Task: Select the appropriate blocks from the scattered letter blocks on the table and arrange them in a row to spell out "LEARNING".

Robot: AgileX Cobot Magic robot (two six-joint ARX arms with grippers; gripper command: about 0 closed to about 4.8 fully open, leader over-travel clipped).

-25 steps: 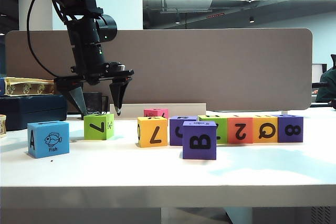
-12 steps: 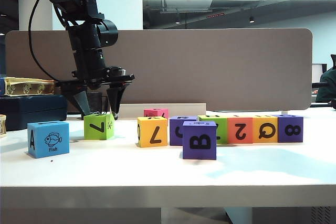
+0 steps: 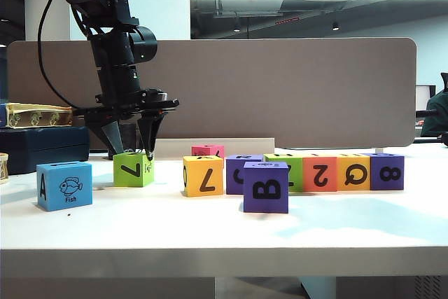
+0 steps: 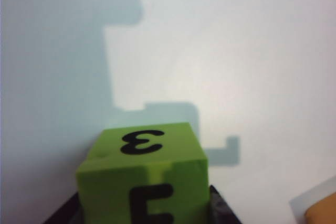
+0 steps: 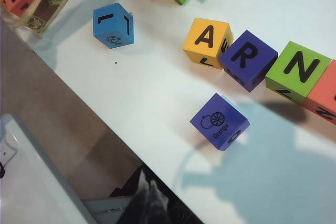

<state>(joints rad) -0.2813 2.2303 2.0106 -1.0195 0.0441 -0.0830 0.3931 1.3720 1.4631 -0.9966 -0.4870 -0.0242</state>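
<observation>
Your left gripper point(image 3: 131, 152) straddles the green E block point(image 3: 133, 169) from above, jaws gripping it; right gripper partly in view.

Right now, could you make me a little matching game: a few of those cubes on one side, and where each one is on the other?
Things:
1. green block
2. blue block
3. purple B block
4. yellow block

Places:
a. alone in front of the row
b. farthest left on the table
c. left end of the row
d. between the left gripper's fingers

Pairs: 1-d, 2-b, 3-a, 4-c
</observation>
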